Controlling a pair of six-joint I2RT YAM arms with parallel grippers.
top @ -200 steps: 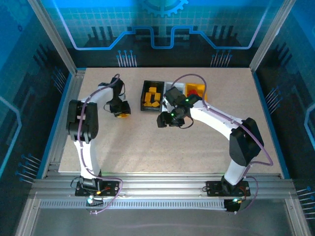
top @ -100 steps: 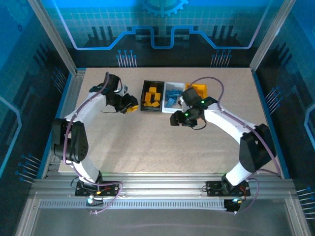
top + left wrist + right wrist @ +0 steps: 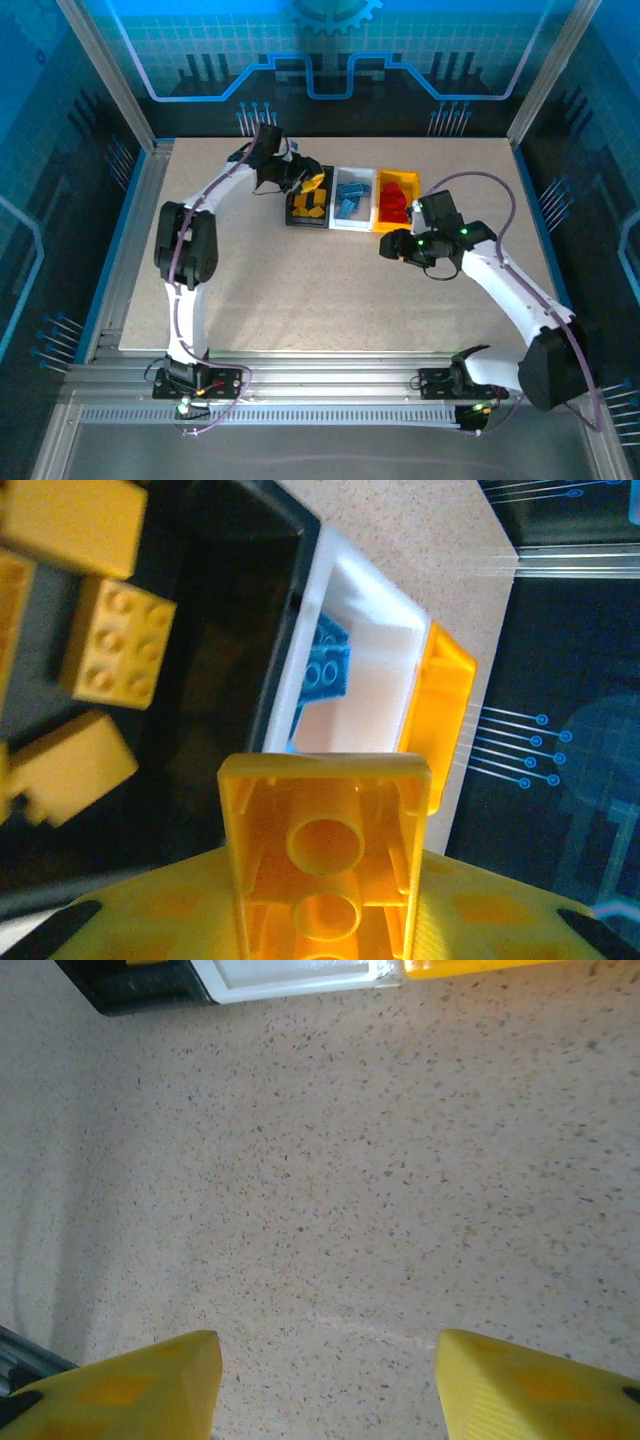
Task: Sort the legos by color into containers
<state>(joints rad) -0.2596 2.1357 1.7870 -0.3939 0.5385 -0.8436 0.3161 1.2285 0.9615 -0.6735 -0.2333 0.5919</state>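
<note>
Left claw is clamped on a yellow brick, hollow side toward the wrist cam, so I'm looking at thin walls and two round tubes inside. Right below the claw is the black bin, which is where this color goes, so my read is the step in hand is just the drop. To do it clean I'd go low before letting go, since hard glossy plastic bounces off more hard plastic, and I'd part the fingers fully so the brick falls flat instead of hanging on one pad. I'd also stay off the wall on the far side. The loose yellows lie under and to one side of the claw, one studs-up, the others on smooth faces. Butted against the black bin past the claw is the white bin with the blues, then the yellow bin with the reds. All three are thin-walled, shiny rectangles. Right claw is spread with nothing between its fingers, over bare speckled table just short of the bins.
</note>
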